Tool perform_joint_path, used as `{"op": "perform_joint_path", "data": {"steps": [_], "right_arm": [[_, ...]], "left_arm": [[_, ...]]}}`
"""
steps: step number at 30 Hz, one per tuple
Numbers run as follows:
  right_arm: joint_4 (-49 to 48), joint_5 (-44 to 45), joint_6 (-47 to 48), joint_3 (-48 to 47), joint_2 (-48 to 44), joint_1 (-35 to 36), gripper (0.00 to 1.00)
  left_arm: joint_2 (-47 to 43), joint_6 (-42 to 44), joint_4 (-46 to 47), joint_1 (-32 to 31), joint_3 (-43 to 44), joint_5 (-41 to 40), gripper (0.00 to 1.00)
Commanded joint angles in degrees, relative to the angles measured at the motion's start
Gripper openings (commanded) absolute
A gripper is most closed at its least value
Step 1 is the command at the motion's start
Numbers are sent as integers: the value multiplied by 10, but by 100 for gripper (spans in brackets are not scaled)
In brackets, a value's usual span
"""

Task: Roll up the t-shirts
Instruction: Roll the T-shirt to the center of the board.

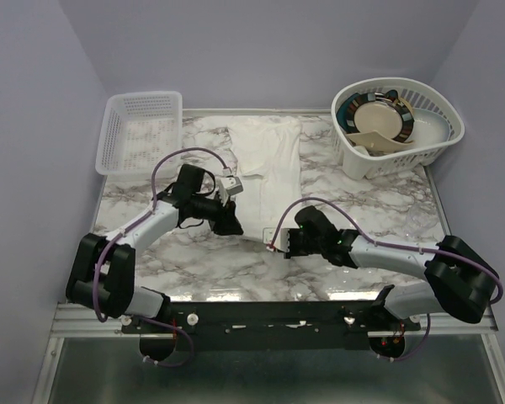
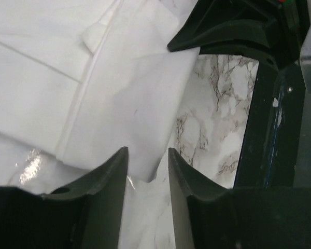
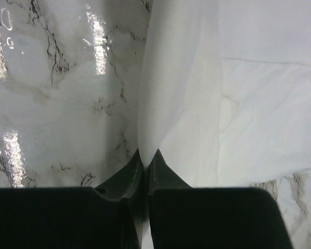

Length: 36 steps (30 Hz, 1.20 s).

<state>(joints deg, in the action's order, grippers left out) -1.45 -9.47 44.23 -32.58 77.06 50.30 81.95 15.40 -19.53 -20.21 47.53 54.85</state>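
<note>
The folded t-shirt (image 1: 268, 160) lay centred on the bench (image 1: 387, 210), its near edge clamped in the right hand (image 3: 146, 155); the left hand (image 2: 147, 153), spread open, held nothing. A one-sided pull could skew the roll.

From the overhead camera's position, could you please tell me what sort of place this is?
Probably a robotics test cell, not a home: bare lilac walls enclose a marble-patterned table, a left arm and right arm are bolted at its near edge, and a white t-shirt lies on it.
</note>
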Motion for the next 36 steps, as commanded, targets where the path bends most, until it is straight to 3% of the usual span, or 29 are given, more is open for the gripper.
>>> {"op": "perform_joint_path", "data": {"steps": [1, 4, 9, 15, 20, 31, 34, 36], "right_arm": [[52, -4, 15, -38, -3, 3, 12], [86, -18, 9, -50, -2, 2, 12], [103, -30, 13, -50, -5, 1, 12], [110, -37, 4, -41, -17, 1, 13], [113, -40, -1, -40, -23, 1, 13], [117, -42, -10, -39, -40, 1, 13], [116, -43, -11, -36, -44, 0, 13], [116, -45, -11, -34, -44, 0, 13]], "left_arm": [[-113, 64, 47, 3, -75, -75, 55], [-206, 94, 103, -7, -143, -99, 68], [-282, 193, 127, -75, -199, -128, 78], [-278, 239, 264, -163, -265, -230, 80], [-244, 280, 304, -223, -272, -268, 80], [-181, 372, 329, -254, -281, -333, 71], [-170, 379, 318, -254, -273, -338, 65], [-163, 381, 310, -253, -268, -338, 53]]}}
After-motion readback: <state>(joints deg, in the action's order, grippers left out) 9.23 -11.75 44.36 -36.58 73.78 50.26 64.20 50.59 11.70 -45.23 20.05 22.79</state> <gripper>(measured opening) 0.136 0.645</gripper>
